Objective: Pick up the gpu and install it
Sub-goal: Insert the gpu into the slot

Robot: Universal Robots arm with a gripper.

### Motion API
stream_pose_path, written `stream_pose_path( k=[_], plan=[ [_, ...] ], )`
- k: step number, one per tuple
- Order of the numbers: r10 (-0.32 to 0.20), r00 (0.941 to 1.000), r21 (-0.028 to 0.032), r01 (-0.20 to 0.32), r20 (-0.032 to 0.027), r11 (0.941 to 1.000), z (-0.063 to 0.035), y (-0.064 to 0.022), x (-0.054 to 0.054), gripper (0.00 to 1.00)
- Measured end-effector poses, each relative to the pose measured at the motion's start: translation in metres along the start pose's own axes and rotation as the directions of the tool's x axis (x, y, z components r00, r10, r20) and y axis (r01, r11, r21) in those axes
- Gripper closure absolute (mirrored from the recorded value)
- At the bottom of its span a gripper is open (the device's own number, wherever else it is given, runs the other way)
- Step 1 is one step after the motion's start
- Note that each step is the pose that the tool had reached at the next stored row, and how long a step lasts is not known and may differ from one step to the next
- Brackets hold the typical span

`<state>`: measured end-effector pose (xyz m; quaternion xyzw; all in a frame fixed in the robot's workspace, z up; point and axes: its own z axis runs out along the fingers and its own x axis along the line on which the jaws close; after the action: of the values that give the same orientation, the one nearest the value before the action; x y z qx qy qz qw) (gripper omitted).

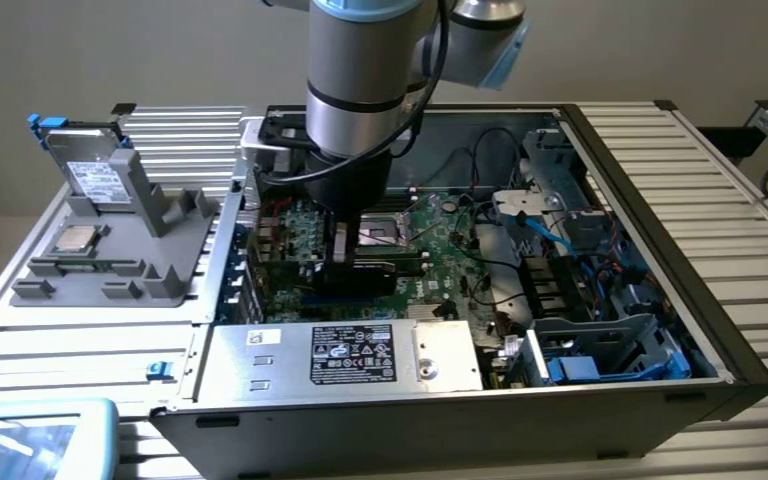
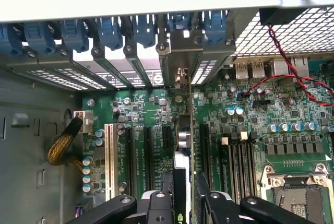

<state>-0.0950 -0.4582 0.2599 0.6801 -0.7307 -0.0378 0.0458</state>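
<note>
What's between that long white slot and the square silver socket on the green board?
In the wrist view, the graphics card stands edge-on between the white slot and the socket, with black slots on either side; the gripper holds it.

An open computer case [image 1: 491, 430] (motherboard [image 2: 141, 104] exposed) sits beside a grey parts stand [image 1: 144, 200].

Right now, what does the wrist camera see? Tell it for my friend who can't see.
The gripper holds the gpu edge-on over a green motherboard, between its black expansion slots, the card's metal end near the case's rear wall. Blue clips line that wall, and an empty processor socket sits to one side.
</note>
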Motion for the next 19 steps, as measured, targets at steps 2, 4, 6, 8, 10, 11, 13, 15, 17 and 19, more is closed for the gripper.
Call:
stream_pose_path(
  k=[2,4,6,8,10,11,13,15,17,19],
  plan=[
    [0.000,1.0000,0.0001,0.000,0.0002,1.0000,0.0003,0.0000,0.0003,0.73],
    [0.000,1.0000,0.0000,0.000,-0.0001,1.0000,0.0002,0.0000,0.0003,0.73],
    [0.000,1.0000,-0.0001,0.000,-0.0001,1.0000,0.0003,0.0000,0.0006,0.73],
    [0.000,1.0000,-0.0001,0.000,0.0000,1.0000,0.0005,-0.0001,0.0018,0.73],
    [0.000,1.0000,0.0000,0.000,0.0000,1.0000,0.0006,0.0000,0.0022,0.73],
    [0.000,1.0000,-0.0001,0.000,-0.0001,1.0000,0.0005,0.0000,0.0022,0.73],
    [0.000,1.0000,-0.0001,0.000,-0.0002,1.0000,0.0006,-0.0001,0.0022,0.73],
    [0.000,1.0000,-0.0001,0.000,-0.0001,1.0000,0.0006,-0.0001,0.0018,0.73],
    [0.000,1.0000,0.0000,0.000,-0.0002,1.0000,0.0006,0.0000,0.0009,0.73],
    [0.000,1.0000,0.0000,0.000,0.0000,1.0000,0.0007,0.0002,0.0005,0.73]
  ],
)
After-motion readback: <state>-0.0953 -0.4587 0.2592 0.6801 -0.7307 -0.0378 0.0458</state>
